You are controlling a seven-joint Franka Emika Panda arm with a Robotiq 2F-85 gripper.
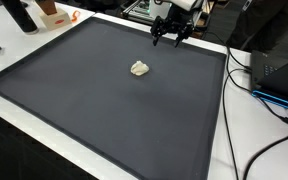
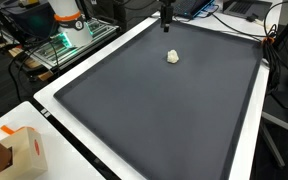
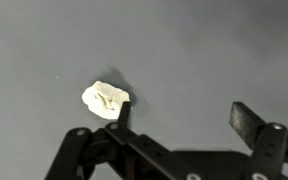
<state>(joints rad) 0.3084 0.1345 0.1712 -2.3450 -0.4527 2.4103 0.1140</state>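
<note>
**A:** How many things lie on the mat (image 1: pixel 84 115)?

**B:** One. A single small white lump (image 1: pixel 139 69), crumpled and uneven, sits alone on the dark grey mat, a little toward the far edge from the middle. Both exterior views show it (image 2: pixel 173 57), and nothing else rests on that surface.

**A:** And the gripper (image 1: pixel 170 42)?

**B:** One gripper, two fingers. It hangs above the far edge of the mat, pointing down, with its jaws spread wide and nothing between them. In an exterior view it shows as a dark shape (image 2: pixel 167 20) beyond the lump, apart from it.

**A:** What does the wrist view give?

**B:** Both fingers of the gripper (image 3: pixel 182 110) come up from the bottom of the picture. The lump (image 3: pixel 105 98) lies outside the gap, just beside one fingertip (image 3: pixel 124 108) as seen from there. Whether they touch I cannot tell from that view alone; the exterior views show them apart.

**A:** Anything around the mat?

**B:** One white table (image 1: pixel 227 140) under it, several dark cables (image 1: pixel 254 85) along one side, and one orange-and-white box (image 2: pixel 24 150) at a corner.
</note>
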